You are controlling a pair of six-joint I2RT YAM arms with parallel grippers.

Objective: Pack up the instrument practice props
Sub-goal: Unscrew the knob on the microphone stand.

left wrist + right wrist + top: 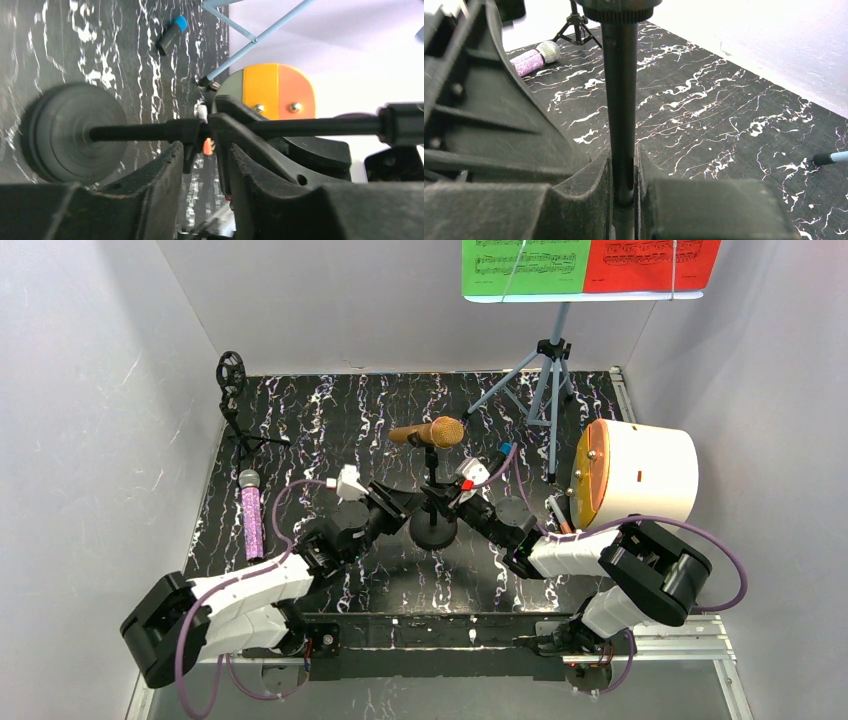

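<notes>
Gold microphone [430, 432] level, head toward 3 o'clock, right fingers [589, 200] pinching upright mic mount [432, 530], left fingers [150, 180] parted, bare surface [330, 405] 11 o'clock.

White orange-faced drum [640, 475], black marbled mat [330, 410]

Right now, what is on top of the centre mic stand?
The gold microphone lies sideways across the top of the centre mic stand. Whatever holds it there is hidden under the microphone's body.

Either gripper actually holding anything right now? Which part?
Right gripper is shut on the black mic stand, at its thin pole. Left gripper has its jaws apart at the same pole, clamping nothing.
</notes>
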